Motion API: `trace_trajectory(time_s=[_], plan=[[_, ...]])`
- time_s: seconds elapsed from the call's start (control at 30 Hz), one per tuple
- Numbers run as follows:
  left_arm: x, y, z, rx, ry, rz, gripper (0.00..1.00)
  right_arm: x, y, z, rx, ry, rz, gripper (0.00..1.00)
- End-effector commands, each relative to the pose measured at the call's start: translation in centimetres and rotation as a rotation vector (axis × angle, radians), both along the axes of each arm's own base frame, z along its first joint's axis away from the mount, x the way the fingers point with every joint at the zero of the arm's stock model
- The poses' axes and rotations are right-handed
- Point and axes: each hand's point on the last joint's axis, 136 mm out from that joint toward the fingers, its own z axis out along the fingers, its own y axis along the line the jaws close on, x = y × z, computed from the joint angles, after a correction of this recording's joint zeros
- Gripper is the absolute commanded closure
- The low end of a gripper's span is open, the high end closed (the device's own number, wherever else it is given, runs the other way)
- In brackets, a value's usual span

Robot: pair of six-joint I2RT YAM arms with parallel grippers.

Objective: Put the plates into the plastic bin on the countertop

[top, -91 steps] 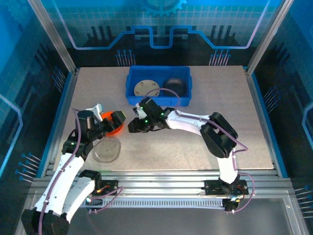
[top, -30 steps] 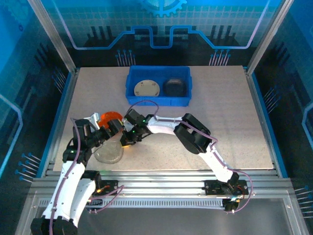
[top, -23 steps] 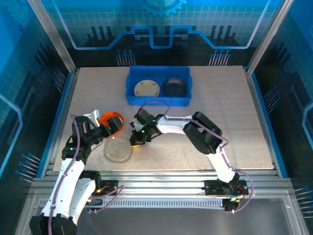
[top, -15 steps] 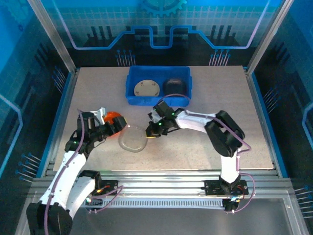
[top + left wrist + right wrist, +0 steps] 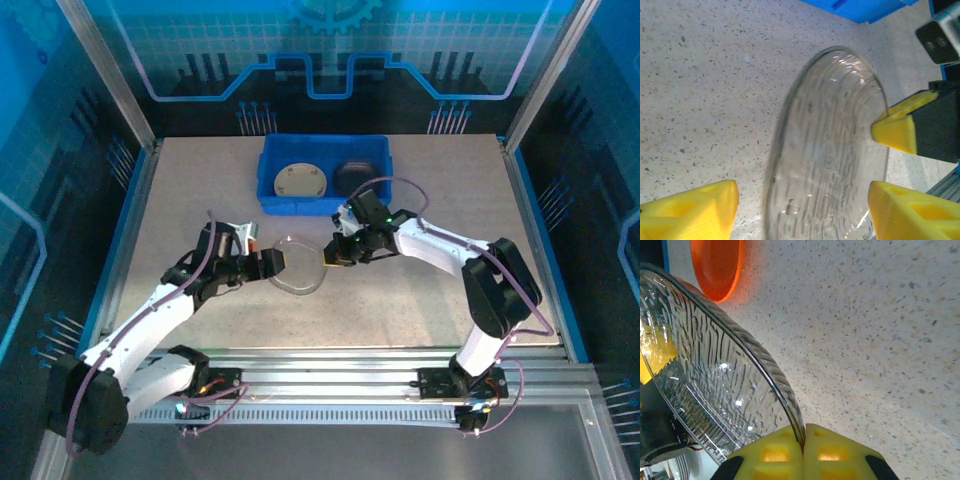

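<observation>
My right gripper (image 5: pixel 328 256) is shut on the rim of a clear ribbed glass plate (image 5: pixel 297 268), held tilted above the countertop (image 5: pixel 450 200). In the right wrist view its pads (image 5: pixel 802 440) pinch that glass plate (image 5: pixel 715 375) at the edge. My left gripper (image 5: pixel 270 262) is open at the plate's left side. Its yellow fingers (image 5: pixel 690 210) stand wide apart on either side of the glass plate (image 5: pixel 830 150). The blue plastic bin (image 5: pixel 270 160) holds a cream plate (image 5: pixel 301 181) and a black plate (image 5: pixel 355 177). An orange-red plate (image 5: pixel 717 265) lies on the countertop beyond the glass one.
The bin's blue corner (image 5: pixel 865 7) is just past the glass plate in the left wrist view, where the right gripper's finger (image 5: pixel 897 127) touches the plate's far rim. A blue and metal frame (image 5: pixel 530 230) edges the countertop.
The right gripper has carried the glass plate from the front left rightward and toward the bin. The left arm has stretched right after it, covering the orange-red plate from above.
</observation>
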Motion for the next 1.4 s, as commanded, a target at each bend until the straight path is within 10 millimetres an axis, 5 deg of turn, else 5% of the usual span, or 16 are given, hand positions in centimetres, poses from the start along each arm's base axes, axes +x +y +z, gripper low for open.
trace_trajectory(time_s=[0.0,0.27,0.4,0.67,0.83,0.93,1.0,1.07,1.37], plan=[[1.3,-0.1,1.0,0.024,-0.054,0.002,0.38,-0.5,-1.1,1.2,0.006,-0.009,0.020,1.00],[2.4,-0.2,0.5,0.033,-0.042,0.023,0.53,-0.9,-1.4,1.0,-0.013,-0.003,0.044,1.00],[2.7,-0.2,0.6,0.035,-0.046,0.029,0.72,-0.9,-1.6,0.9,-0.024,-0.011,0.050,1.00],[3.0,-1.0,0.1,0.040,-0.026,0.008,0.82,-0.7,-1.3,1.4,-0.014,-0.024,0.059,1.00],[3.3,-1.0,-0.2,0.049,-0.021,0.016,1.00,-0.1,-1.5,1.6,-0.013,-0.027,0.043,1.00],[3.7,-0.9,0.1,0.052,-0.025,0.030,1.00,0.5,-2.0,1.6,-0.013,-0.021,0.012,0.85],[4.1,-1.0,0.5,0.052,-0.031,0.034,1.00,1.2,-2.6,1.9,-0.010,-0.030,-0.018,0.57],[4.7,-1.1,1.2,0.058,-0.033,0.039,1.00,1.9,-3.5,2.4,-0.009,-0.044,-0.047,0.40],[10.0,-2.3,5.8,0.093,-0.079,0.057,1.00,4.9,-11.9,7.5,-0.008,-0.207,-0.324,0.33]])
